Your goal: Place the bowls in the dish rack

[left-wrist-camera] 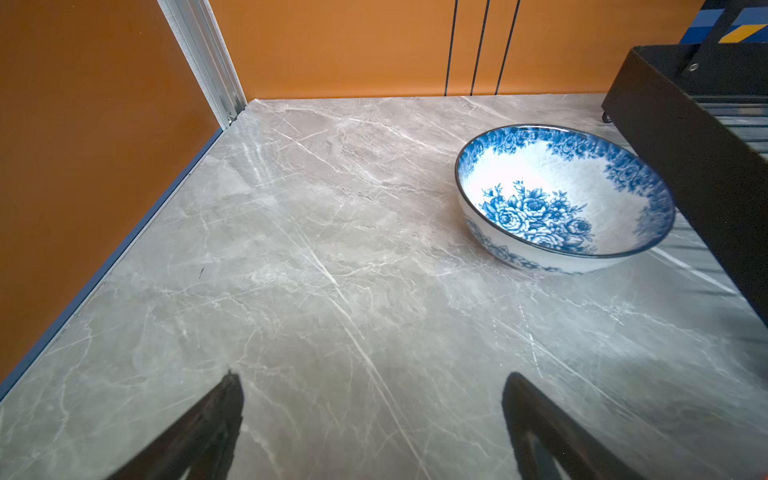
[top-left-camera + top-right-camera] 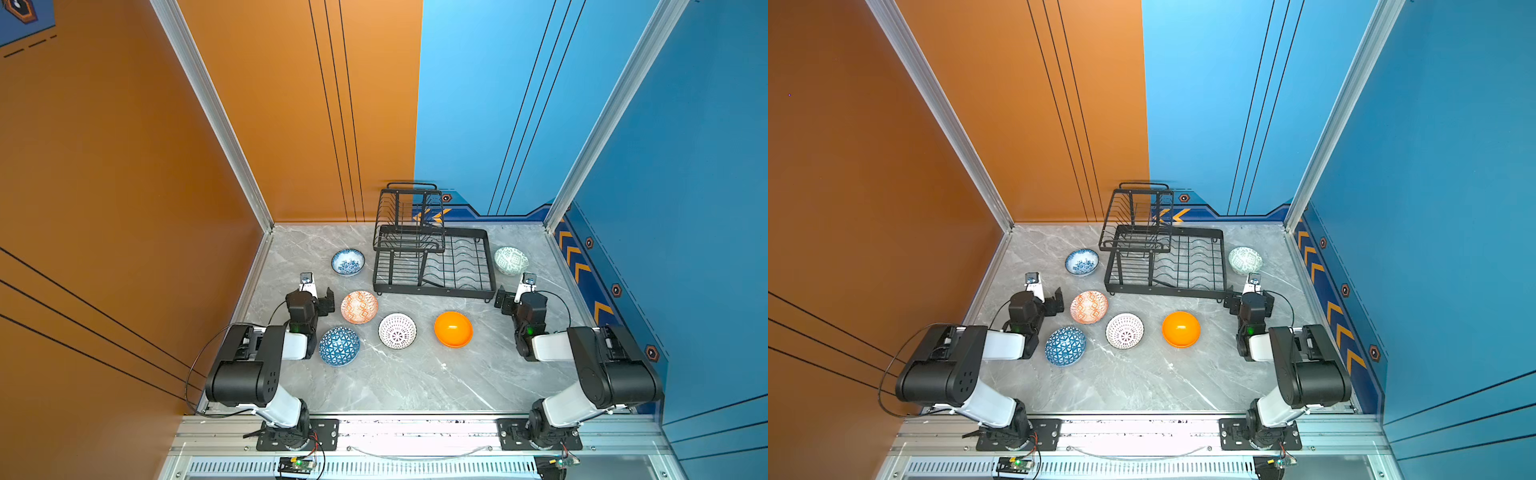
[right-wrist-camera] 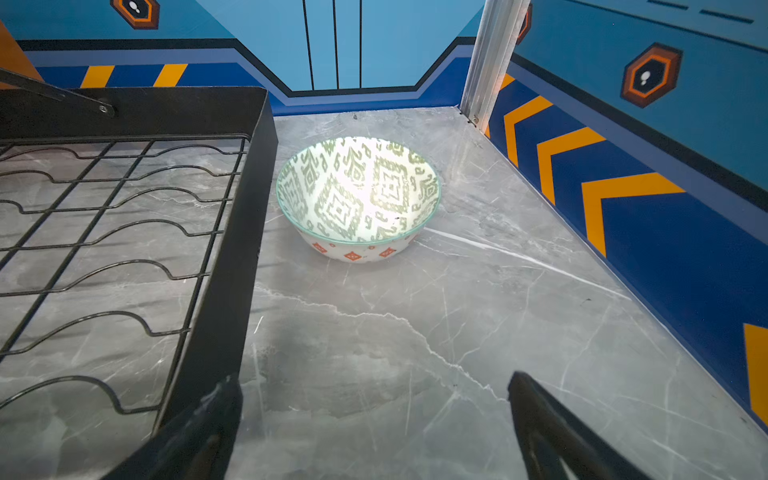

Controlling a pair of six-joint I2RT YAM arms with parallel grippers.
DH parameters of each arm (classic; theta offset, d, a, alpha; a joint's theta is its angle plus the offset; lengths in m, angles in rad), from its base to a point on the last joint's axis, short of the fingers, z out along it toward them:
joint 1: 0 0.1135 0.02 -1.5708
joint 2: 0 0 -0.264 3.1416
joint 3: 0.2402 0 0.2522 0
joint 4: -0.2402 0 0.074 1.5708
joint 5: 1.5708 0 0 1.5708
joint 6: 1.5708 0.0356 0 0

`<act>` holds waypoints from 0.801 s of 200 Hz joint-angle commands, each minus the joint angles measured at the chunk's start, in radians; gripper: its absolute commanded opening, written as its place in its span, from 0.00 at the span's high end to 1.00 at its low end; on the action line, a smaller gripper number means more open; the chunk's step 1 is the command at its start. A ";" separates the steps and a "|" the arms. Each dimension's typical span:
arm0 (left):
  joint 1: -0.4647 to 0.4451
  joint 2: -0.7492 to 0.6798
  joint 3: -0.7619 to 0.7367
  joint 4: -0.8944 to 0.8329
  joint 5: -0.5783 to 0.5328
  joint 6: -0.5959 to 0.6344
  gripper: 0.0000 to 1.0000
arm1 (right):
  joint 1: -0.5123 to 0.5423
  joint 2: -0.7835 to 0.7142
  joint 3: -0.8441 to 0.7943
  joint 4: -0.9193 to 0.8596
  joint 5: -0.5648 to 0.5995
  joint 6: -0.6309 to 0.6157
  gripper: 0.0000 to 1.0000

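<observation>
The black wire dish rack (image 2: pixel 432 289) (image 2: pixel 1167 291) stands at the back of the table with nothing in it. All the bowls sit upright on the table. Left of the rack is the blue-white floral one (image 2: pixel 348 262) (image 1: pixel 561 199); right of it the pale green one (image 2: pixel 511 260) (image 3: pixel 357 195). In front lie the orange-white (image 2: pixel 359 306), blue triangle (image 2: pixel 339 346), white dotted (image 2: pixel 397 330) and plain orange (image 2: pixel 453 329) bowls. My left gripper (image 2: pixel 326 300) (image 1: pixel 372 378) hangs open beside the orange-white bowl. My right gripper (image 2: pixel 505 300) (image 3: pixel 372 378) is open at the rack's front right corner.
The grey marble table (image 2: pixel 415 382) is enclosed by an orange wall (image 2: pixel 124 208) on the left and a blue wall (image 2: pixel 685 208) on the right. Aluminium posts (image 2: pixel 266 220) stand at the back corners. Both arm bases are bolted to the front rail (image 2: pixel 415 432).
</observation>
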 commanded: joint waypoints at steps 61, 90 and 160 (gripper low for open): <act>-0.007 -0.004 0.012 0.013 0.014 0.010 0.02 | -0.003 -0.012 0.017 0.003 -0.012 0.009 0.00; -0.007 -0.004 0.012 0.013 0.014 0.009 0.02 | -0.003 -0.011 0.015 0.003 -0.013 0.009 0.00; -0.004 -0.004 0.012 0.011 0.020 0.009 0.02 | -0.011 -0.012 0.020 -0.006 -0.030 0.011 0.00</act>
